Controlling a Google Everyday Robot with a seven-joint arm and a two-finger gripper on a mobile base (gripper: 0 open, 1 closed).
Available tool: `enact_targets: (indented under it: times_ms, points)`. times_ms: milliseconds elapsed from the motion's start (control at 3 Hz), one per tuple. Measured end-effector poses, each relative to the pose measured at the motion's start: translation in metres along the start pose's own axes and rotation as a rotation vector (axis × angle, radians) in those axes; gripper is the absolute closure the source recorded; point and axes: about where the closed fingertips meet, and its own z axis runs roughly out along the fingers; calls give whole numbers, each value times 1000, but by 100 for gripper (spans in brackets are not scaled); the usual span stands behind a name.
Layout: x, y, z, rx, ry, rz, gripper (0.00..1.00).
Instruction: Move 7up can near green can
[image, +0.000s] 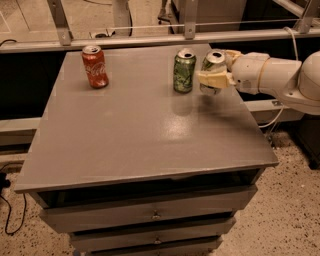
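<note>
Three cans on a grey table (140, 135), the rightmost one between the gripper's opening fingers.

At the back left stands a red cola can (95, 66), upright and well apart from the other two. Toward the back right the green can (184, 70) stands upright on the tabletop. Just beside it on the right, across a narrow gap, is the 7up can (211, 64), slightly tilted. It is between the opening fingers of the gripper (213, 76), which reaches in over the table's right edge on a white arm (270, 75). Whether the can's base touches the tabletop I cannot tell. Drawers (155, 215) sit below the tabletop.
</note>
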Motion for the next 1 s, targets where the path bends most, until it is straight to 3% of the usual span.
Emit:
enact_targets:
  times_ms: [333,1000]
  points:
    - [14,-12,2,18,-3,42,59]
    - [24,-15,18,0,-20,102,13]
